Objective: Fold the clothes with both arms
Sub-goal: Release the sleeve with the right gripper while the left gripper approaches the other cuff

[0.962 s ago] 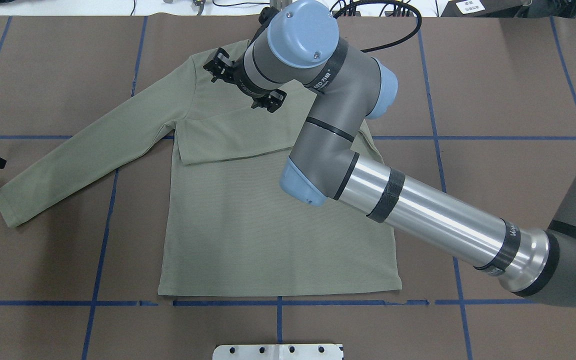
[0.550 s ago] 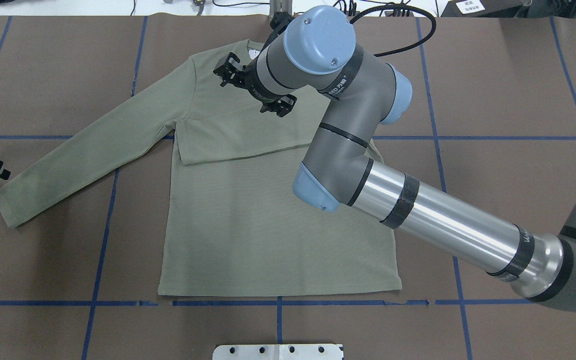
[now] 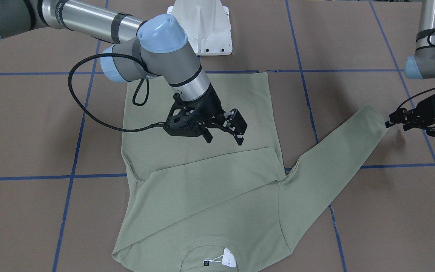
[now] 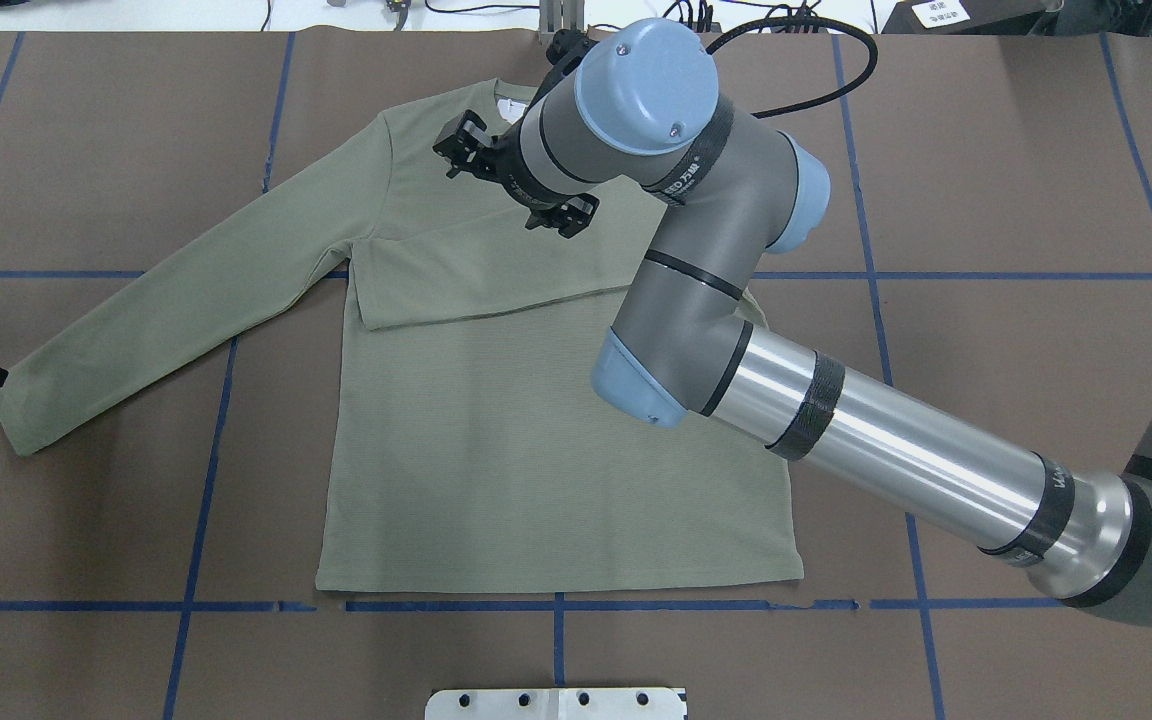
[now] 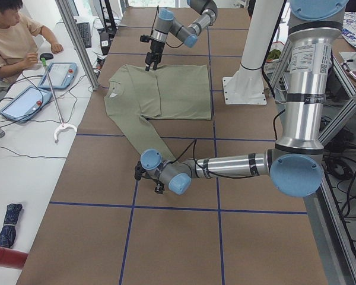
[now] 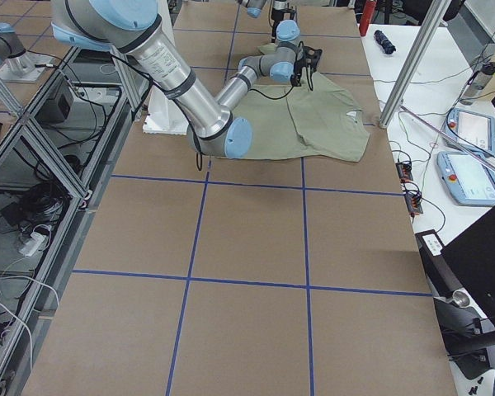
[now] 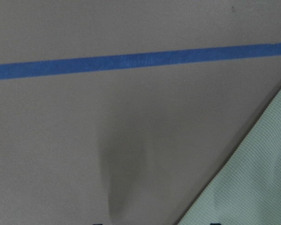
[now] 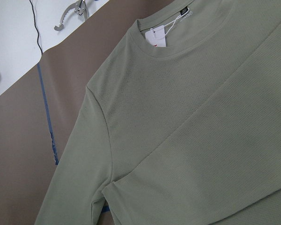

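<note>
**Right gripper empty over torso, left gripper at cuff**

Location of sage-green shirt (image 4: 536, 450): flat on brown table cover (image 4: 986, 200), inside the blue tape grid (image 4: 936, 275). Collar on the operators' side, hem toward the robot base. White hang tag (image 3: 229, 260) and dark neck label (image 3: 205, 262) inside the collar.

One sleeve (image 3: 210, 181) folded diagonally across the chest. Other sleeve (image 3: 334, 158) stretched out straight toward robot's left, cuff (image 3: 374, 115) flat on the cover.

Right gripper (image 3: 224, 138): fingers spread, nothing held, hovering above the torso just beside the folded sleeve's edge. Clear of the fabric.

Left gripper (image 3: 390, 122): low at the table, tips right at the outstretched cuff's end. Open, not pinching fabric; can't tell from any view whether closing. Left wrist view: only cover, one tape line and a corner of green knit.
</note>
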{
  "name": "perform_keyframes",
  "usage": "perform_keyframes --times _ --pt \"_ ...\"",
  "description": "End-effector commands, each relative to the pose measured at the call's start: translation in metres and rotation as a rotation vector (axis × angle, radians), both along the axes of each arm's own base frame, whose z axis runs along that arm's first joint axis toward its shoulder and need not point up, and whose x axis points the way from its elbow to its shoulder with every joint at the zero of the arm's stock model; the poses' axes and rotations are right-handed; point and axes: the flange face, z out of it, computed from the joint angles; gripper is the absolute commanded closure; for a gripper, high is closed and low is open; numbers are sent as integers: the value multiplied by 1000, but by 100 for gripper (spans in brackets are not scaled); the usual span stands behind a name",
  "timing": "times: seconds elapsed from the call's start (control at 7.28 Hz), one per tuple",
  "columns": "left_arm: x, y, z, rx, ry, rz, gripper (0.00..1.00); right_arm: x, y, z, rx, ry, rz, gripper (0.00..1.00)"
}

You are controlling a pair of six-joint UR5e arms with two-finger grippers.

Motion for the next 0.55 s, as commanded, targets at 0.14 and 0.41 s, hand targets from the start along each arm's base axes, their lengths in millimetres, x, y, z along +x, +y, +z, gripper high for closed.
perform_keyframes --times 0.14,0.41 --pt "3 6 -2 24 23 13 25 0 0 4 -3 3 3 1" --pt "4 3 -3 25 25 11 29 1 0 7 -2 6 6 1"
